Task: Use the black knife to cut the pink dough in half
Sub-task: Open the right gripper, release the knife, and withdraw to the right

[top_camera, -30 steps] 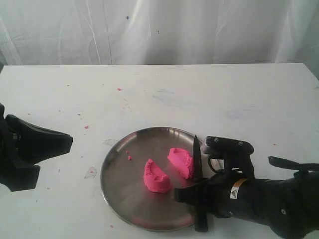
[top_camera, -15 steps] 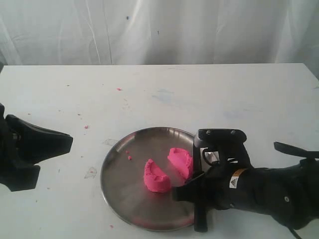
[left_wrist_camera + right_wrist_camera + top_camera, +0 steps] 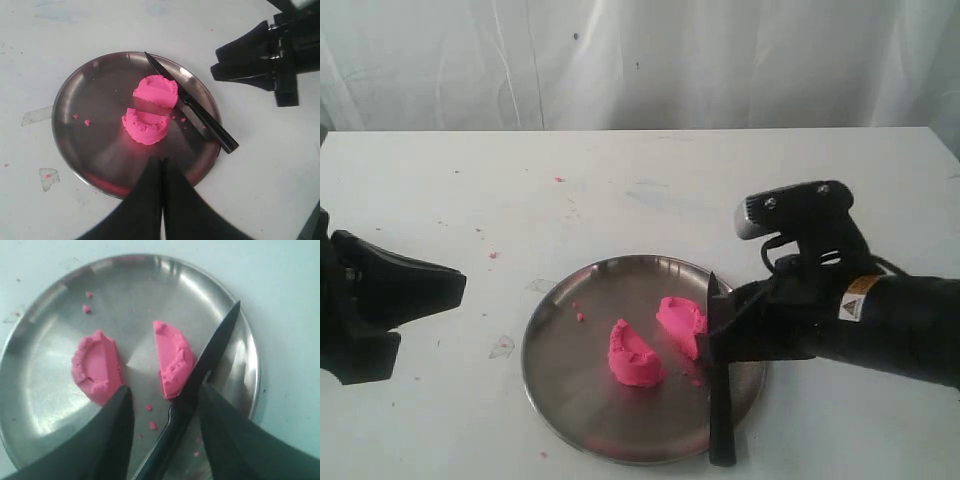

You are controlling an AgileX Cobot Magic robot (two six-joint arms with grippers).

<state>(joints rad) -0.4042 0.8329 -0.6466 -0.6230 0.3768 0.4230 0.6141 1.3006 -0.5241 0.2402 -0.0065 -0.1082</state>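
Observation:
The pink dough lies in two half-round pieces [image 3: 635, 355] [image 3: 682, 325] on the steel plate [image 3: 550, 300], with a gap between them. The black knife [image 3: 718, 385] rests flat along the plate's right side, its blade against the right piece [image 3: 172, 360] and its handle poking over the near rim. My right gripper [image 3: 165, 387] hangs open above the knife [image 3: 215, 347], whose handle shows between the spread fingers. My left gripper [image 3: 161, 161] is shut on nothing, held off to the left of the plate [image 3: 450, 285].
Tiny pink crumbs [image 3: 87, 302] dot the plate and the white table [image 3: 620, 190]. A white curtain closes off the back. A scuffed patch [image 3: 502, 347] marks the table left of the plate.
My right gripper has risen and drawn back from low over the knife handle. The knife and both dough pieces lie where they were. The left arm has not moved.

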